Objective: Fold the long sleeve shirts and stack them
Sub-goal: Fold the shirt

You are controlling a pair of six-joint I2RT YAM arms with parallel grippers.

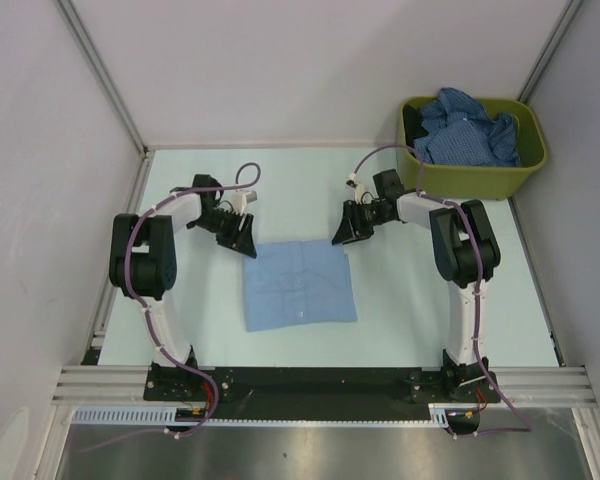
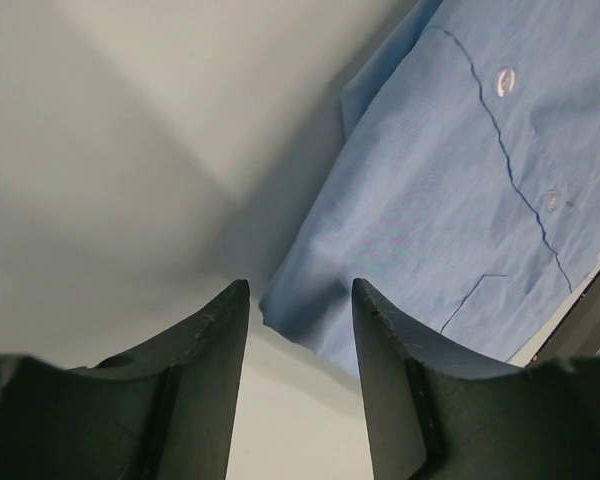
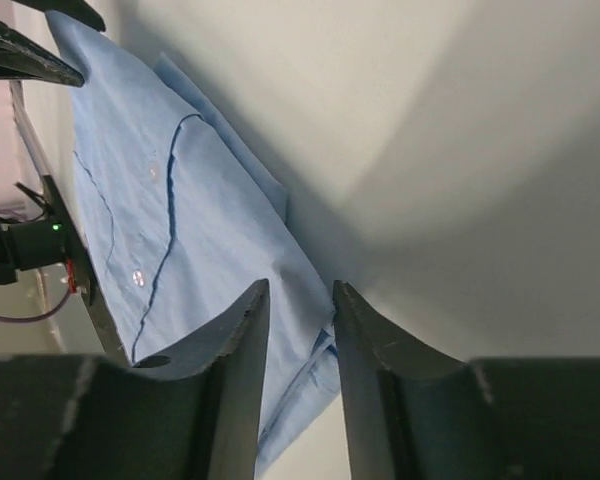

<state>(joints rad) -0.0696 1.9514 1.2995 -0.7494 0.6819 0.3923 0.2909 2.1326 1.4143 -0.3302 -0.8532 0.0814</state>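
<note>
A plain light blue long sleeve shirt (image 1: 300, 285) lies folded into a rectangle on the table between the arms. My left gripper (image 1: 247, 244) hovers at its far left corner. In the left wrist view this gripper (image 2: 300, 292) is open, and the corner of the shirt (image 2: 450, 180) lies just past the gap between the fingertips, untouched. My right gripper (image 1: 339, 237) is at the far right corner. In the right wrist view its jaws (image 3: 298, 292) stand a narrow gap apart, astride the edge of the shirt (image 3: 180, 220). Darker blue shirts (image 1: 470, 130) are heaped in the bin.
The olive-green bin (image 1: 480, 180) stands at the far right corner of the table, just behind the right arm. White walls close off the back and both sides. A black rail (image 1: 310, 380) with the arm bases runs along the near edge.
</note>
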